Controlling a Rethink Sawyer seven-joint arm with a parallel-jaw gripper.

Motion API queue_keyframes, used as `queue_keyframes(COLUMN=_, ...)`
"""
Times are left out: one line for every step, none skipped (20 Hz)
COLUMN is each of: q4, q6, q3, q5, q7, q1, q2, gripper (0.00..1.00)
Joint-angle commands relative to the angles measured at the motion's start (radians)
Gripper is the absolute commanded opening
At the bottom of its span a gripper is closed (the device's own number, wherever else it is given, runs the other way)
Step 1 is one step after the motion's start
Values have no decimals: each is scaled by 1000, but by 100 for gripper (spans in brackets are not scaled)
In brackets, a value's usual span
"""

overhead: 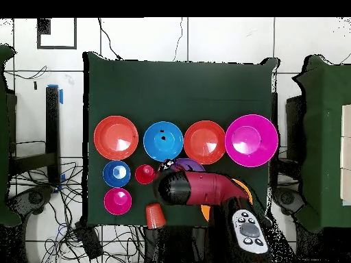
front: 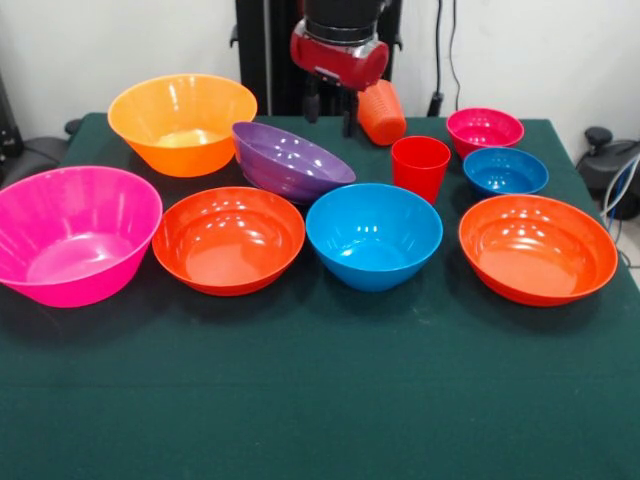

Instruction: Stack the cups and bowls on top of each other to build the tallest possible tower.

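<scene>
Four glossy plastic bowls (front: 372, 235) face you in the near row on the green cloth (front: 320, 400), mouths up. Behind them, your red cup (front: 420, 166) stands upright. Farthest back, the ribbed orange cup (front: 382, 112) rests on the table, tilted, mouth angled downward.

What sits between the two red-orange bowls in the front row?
The medium blue bowl, between the red-orange bowls; both views show it.
</scene>
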Motion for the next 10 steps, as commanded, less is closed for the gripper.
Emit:
queue_keyframes(q4=-97, q6=97, q3=186, q5=-185, q7=-315, q1=-91, q2=129, gripper=100)
queue_keyframes(q4=-113, q6=95, q3=219, q5=-220, q7=-352, q1=-108, q2=164, gripper=100)
queue_keyframes(q4=-123, q6=99, q3=235, q5=-241, q7=-365, q1=-117, q2=179, gripper=100)
queue_keyframes(q4=-131, q6=102, q3=257, q5=-269, q7=-378, q1=-130, q2=192, gripper=100)
queue_keyframes(q4=-142, q6=90, q3=297, q5=-309, q7=-432, q1=-158, q2=214, gripper=100)
queue_keyframes(q4=-152, q6=93, q3=313, q5=-332, q7=-438, q1=-165, q2=224, gripper=100)
queue_keyframes(q4=-157, q6=101, q3=334, q5=-357, q7=-461, q1=-177, q2=233, gripper=100)
queue_keyframes(q4=-158, q6=107, q3=345, q5=-371, q7=-468, q1=-181, q2=233, gripper=100)
queue_keyframes(q4=-157, q6=114, q3=370, q5=-396, q7=-499, q1=-194, q2=236, gripper=100)
queue_keyframes(q4=-154, q6=122, q3=384, q5=-409, q7=-510, q1=-201, q2=234, gripper=100)
